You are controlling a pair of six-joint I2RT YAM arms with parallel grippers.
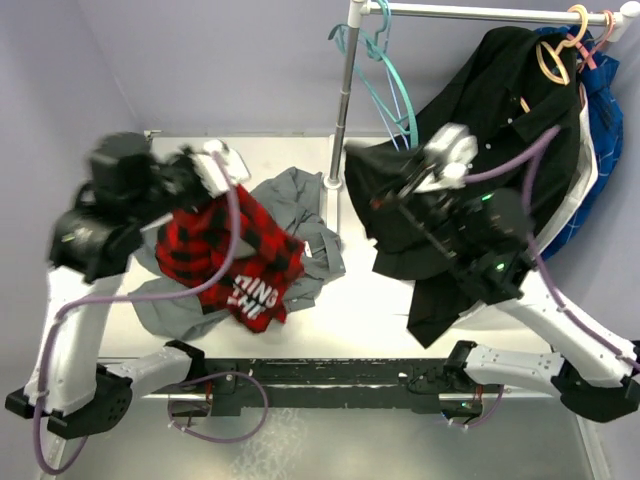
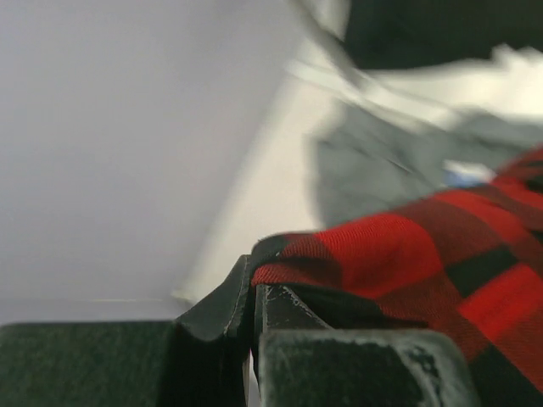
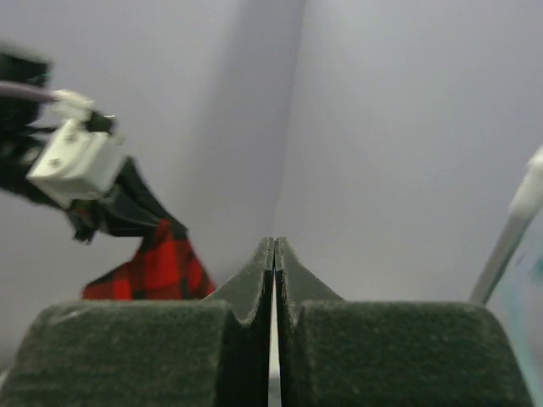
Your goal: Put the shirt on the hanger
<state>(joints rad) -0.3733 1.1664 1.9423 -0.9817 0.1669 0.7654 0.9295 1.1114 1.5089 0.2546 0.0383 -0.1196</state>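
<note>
Pinching an edge of the shirt (image 1: 235, 255), left gripper (image 2: 253, 275) clamped tight, right gripper (image 3: 273, 254) fingers together, empty

A robotics lab test cell rather than a home: plain lavender walls (image 1: 200, 60) box in a pale bench (image 1: 400, 310) on which a steel garment rack (image 1: 347, 100) stands. In front of the rack, two white robot arms (image 1: 60, 320) are bolted to a black rail (image 1: 330, 385) at the bench edge, trailing lilac cables (image 1: 237, 215); hangers (image 1: 400, 100) and a black shirt (image 1: 500, 90) hang from the rack's bar
</note>
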